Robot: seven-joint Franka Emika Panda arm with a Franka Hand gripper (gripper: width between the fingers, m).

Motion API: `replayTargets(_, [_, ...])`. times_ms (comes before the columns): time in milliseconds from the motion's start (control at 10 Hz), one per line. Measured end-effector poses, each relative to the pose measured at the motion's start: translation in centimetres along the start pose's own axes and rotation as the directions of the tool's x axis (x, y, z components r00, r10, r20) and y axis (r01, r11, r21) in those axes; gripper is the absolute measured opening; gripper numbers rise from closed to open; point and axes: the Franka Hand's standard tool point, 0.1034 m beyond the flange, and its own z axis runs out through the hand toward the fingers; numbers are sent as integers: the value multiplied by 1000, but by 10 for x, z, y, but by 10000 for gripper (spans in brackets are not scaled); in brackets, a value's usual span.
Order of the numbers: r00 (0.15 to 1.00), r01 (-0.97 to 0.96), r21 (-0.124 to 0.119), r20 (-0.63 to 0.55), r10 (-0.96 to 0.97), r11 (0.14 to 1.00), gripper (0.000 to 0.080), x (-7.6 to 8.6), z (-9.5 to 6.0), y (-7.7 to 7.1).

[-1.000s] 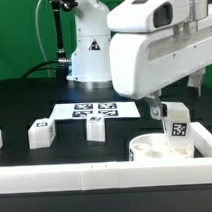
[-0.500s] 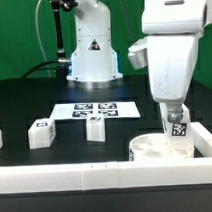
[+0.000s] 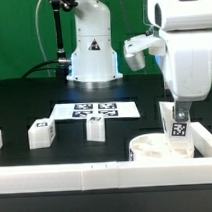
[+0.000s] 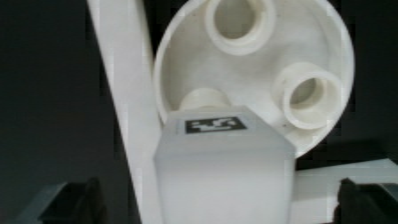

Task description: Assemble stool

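Gripper open astride leg standing in seat, lower right of exterior view; risk: closing off-centre tilts leg out of socket.

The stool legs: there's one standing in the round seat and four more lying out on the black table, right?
Not four. The exterior view shows two loose legs on the black table. One leg does stand in the round seat.

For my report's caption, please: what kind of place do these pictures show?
Probably a robotics lab test bench: a black table with a marker board, a white border rail, and a robot arm working over stool parts.
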Motion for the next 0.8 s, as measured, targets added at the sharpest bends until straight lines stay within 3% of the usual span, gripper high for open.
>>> replayTargets(300, [985,168,4,24,-168,986,649,5,1,-1])
replayTargets(700, [990,138,6,26,-138,990,621,5,3,-2])
replayTargets(800, [990,136,6,26,-136,991,442,6,3,-3])
